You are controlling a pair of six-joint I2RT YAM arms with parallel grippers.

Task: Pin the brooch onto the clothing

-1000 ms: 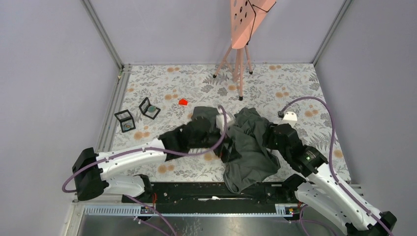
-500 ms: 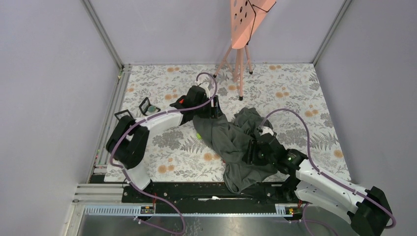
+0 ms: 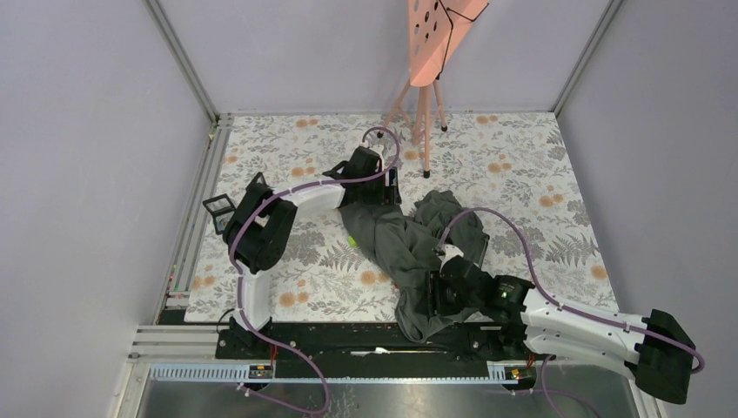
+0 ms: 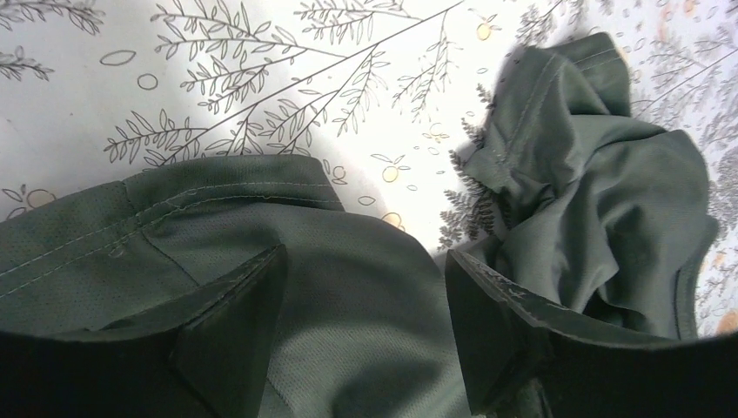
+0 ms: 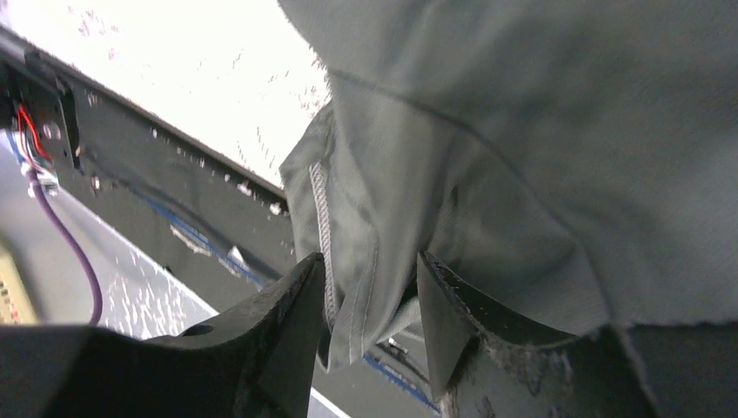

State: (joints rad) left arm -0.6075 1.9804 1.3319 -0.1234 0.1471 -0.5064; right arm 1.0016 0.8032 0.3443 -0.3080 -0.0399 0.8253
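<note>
The clothing (image 3: 409, 248), a dark grey T-shirt, lies crumpled on the flowered mat, and its near hem hangs over the black rail. My left gripper (image 3: 376, 195) is at the shirt's far edge. In the left wrist view this gripper (image 4: 365, 254) is open, its fingers wide apart over flat fabric (image 4: 348, 331) near a stitched hem. My right gripper (image 3: 425, 301) is at the near hem. In the right wrist view it (image 5: 370, 261) is open, with a folded seam of the shirt (image 5: 348, 261) hanging between the fingers, against the left one. I cannot make out the brooch.
A pink tripod stand (image 3: 426, 113) rises at the back middle. A small black display box (image 3: 218, 209) sits by the left arm's elbow. A tiny yellow-green thing (image 3: 352, 241) lies on the mat left of the shirt. The black rail (image 3: 331, 338) runs along the near edge.
My left arm swung from the mat's middle to the shirt's far edge, and the shirt lies much as before. My right gripper dropped to the near hem, its jaws narrowing.
</note>
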